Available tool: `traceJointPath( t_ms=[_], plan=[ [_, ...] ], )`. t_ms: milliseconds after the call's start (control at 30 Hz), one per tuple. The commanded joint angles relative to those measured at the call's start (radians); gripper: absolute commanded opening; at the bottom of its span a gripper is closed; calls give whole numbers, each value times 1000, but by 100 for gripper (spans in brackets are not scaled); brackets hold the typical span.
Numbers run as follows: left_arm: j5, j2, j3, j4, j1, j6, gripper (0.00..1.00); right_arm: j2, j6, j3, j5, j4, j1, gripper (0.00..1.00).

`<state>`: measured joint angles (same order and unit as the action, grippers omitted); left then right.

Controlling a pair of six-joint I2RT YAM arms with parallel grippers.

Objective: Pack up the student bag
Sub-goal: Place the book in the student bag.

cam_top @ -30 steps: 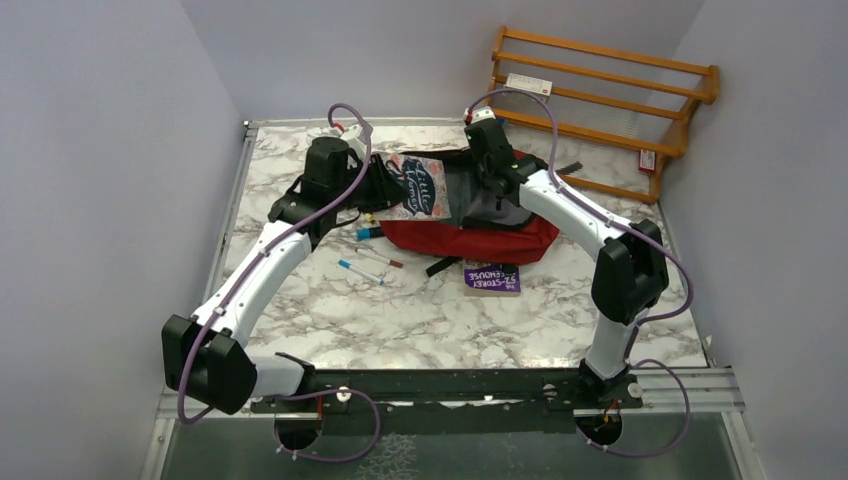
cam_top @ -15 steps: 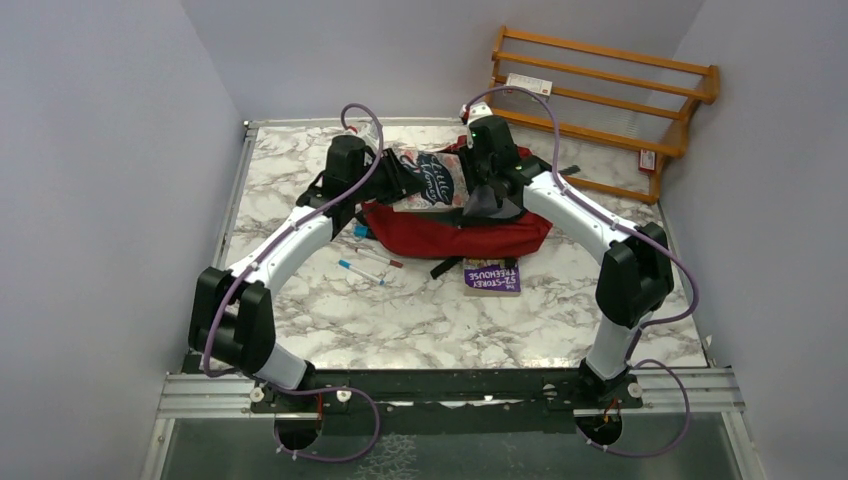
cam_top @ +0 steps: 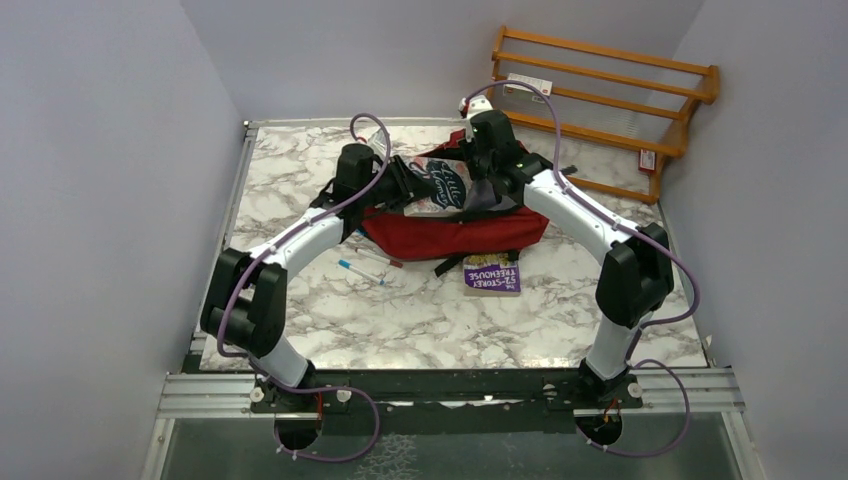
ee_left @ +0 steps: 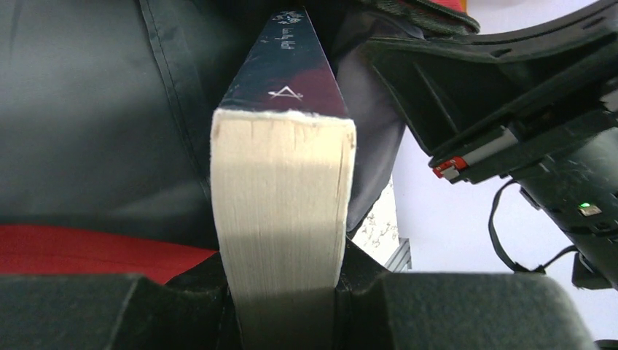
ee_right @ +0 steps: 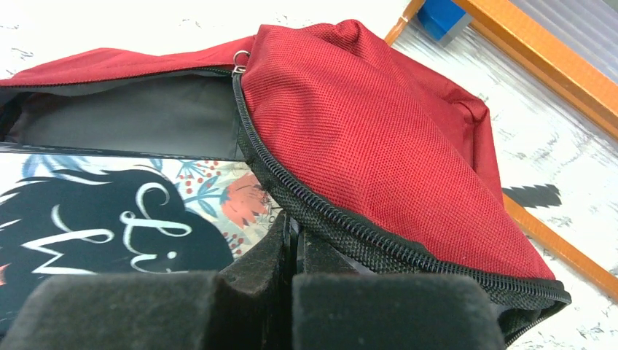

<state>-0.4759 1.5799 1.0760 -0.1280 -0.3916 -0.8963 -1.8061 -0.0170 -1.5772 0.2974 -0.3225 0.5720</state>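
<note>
Clamping the book in our left claw at the mouth of the student bag on the surface — rim pinched up by our right claw — we risk snagging if that rim slips.

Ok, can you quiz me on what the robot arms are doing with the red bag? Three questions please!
1. True or false: the left gripper grips a thick book.
2. What does the shut right gripper pinch? A the student bag by its zipper edge; B a pen; C the wooden rack.
3. Fill in: the other book, lying on the table, is coloured ____.
Key: 1 true; 2 A; 3 purple.
</note>
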Motion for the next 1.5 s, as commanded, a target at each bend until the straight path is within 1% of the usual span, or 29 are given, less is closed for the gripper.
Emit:
traceJointPath(
  t_ms=[0, 67, 233, 433, 667, 833, 933, 1100, 1167, 1200, 1367, 1467],
  plan=[
    [-65, 31, 5, -192, -11, -70, 0, 23, 9, -41, -51, 81, -1, 0],
    [-73, 54, 11, -237, -17, -83, 0, 25, 14, -38, -78, 79, -1, 0],
    [-57, 123, 50, -352, -28, -110, 0, 29, 83, -21, -122, 79, -1, 1],
    [-22, 228, 58, -531, -53, -193, 0, 33, 192, -17, -94, 65, -1, 1],
    [33, 361, 124, -678, -99, -247, 0, 37, 314, -32, -97, 21, -1, 0],
    [43, 468, 217, -720, -125, -266, 0, 40, 340, -26, -141, 20, -1, 0],
    [42, 525, 269, -720, -138, -269, 0, 40, 345, -24, -136, 17, -1, 1],
    [36, 600, 315, -720, -147, -265, 0, 42, 338, -19, -125, 11, -1, 0],
    [29, 623, 328, -720, -147, -256, 5, 40, 334, -20, -124, 7, -1, 1],
    [25, 632, 332, -720, -148, -253, 10, 38, 332, -21, -123, 5, -1, 1],
    [15, 642, 320, -717, -147, -234, 39, 34, 322, -26, -102, -6, -1, 1],
    [11, 632, 311, -698, -148, -211, 52, 34, 319, -24, -86, -11, -1, 0]
  ],
)
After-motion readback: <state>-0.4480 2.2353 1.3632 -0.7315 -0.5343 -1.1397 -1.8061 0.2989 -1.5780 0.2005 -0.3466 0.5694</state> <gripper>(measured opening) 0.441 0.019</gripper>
